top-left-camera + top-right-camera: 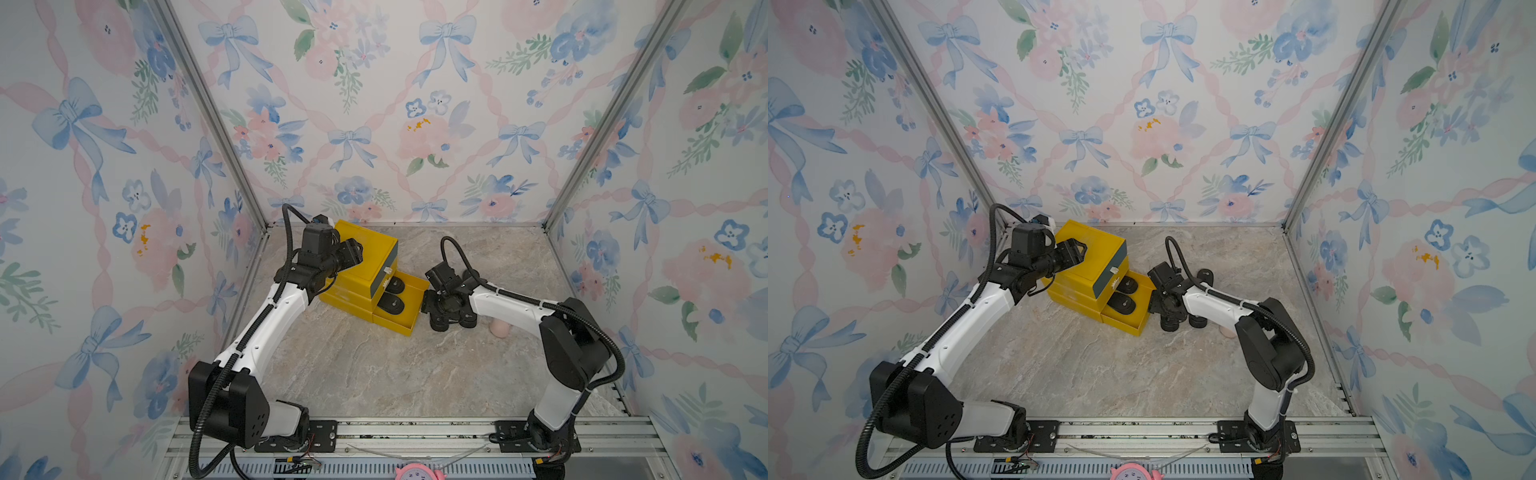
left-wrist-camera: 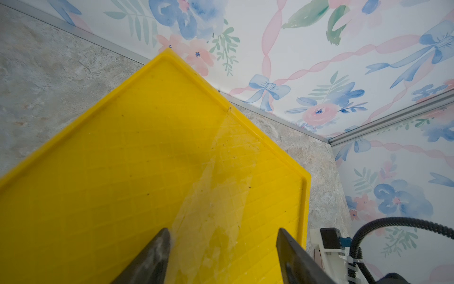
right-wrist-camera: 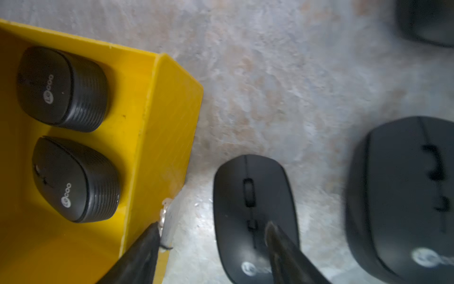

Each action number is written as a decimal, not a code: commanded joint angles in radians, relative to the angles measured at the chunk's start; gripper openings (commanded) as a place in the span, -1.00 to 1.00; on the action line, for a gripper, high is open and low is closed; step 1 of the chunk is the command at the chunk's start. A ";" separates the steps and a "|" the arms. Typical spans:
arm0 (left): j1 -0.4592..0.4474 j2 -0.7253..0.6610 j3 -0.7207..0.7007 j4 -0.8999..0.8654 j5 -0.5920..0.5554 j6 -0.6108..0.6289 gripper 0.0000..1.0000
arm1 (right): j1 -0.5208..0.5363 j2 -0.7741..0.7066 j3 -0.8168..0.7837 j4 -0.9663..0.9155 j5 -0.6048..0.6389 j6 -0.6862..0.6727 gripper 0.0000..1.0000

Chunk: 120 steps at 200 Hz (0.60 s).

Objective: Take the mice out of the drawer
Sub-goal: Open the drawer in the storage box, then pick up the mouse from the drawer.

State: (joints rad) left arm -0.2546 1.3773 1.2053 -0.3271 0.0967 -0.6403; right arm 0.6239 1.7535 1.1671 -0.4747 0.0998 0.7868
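In a top view the drawer [image 1: 395, 326] stands pulled out with two mice [image 1: 392, 306] inside, and the right hand [image 1: 444, 305] hangs just beside the drawer's outer wall.

The left wrist view shows the left hand [image 2: 223, 236], fingers apart and empty, over the cabinet [image 2: 147, 147] above the drawer. An uneven press could shift the unit.

In the right wrist view the right hand [image 3: 213, 228] is spread and holds nothing. One finger is nearly at the drawer's outer wall, the other above a loose mouse [image 3: 248, 196] on the worktop [image 3: 270, 86] outside the drawer. Reaching in, it could clip that wall or knock the loose mouse.
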 commanded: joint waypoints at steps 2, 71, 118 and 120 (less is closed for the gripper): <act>0.021 0.037 -0.057 -0.173 -0.031 -0.018 0.42 | -0.040 -0.064 -0.040 -0.091 0.041 -0.050 0.40; 0.018 0.035 -0.041 -0.172 -0.012 -0.024 0.42 | -0.014 -0.155 0.096 -0.171 -0.256 -0.339 0.47; 0.021 0.030 -0.044 -0.172 -0.022 -0.036 0.42 | 0.023 0.038 0.296 -0.253 -0.351 -0.621 0.41; 0.021 0.030 -0.043 -0.172 -0.022 -0.035 0.42 | 0.022 0.048 0.296 -0.251 -0.357 -0.627 0.41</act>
State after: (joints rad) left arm -0.2520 1.3754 1.2053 -0.3275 0.1043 -0.6415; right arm 0.6495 1.7084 1.4147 -0.6430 -0.1493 0.3305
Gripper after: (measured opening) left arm 0.708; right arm 0.709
